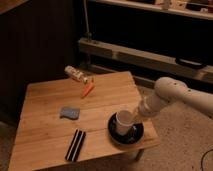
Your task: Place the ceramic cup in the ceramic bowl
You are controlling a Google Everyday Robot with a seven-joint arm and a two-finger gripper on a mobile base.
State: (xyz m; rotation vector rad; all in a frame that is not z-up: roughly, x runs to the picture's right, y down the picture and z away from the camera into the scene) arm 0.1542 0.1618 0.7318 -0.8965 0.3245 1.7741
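Observation:
The white ceramic cup (122,123) sits low inside the black ceramic bowl (126,136) at the front right corner of the wooden table (45,105). My gripper (132,117) is right at the cup's upper right side, at the end of the white arm (170,95) that reaches in from the right. The cup leans a little toward the left.
A flat black striped block (76,145) lies near the table's front edge. A blue-grey sponge (69,112) lies mid-table. An orange carrot-like piece (87,89) and a tipped bottle (76,74) lie at the back. Dark shelving stands behind.

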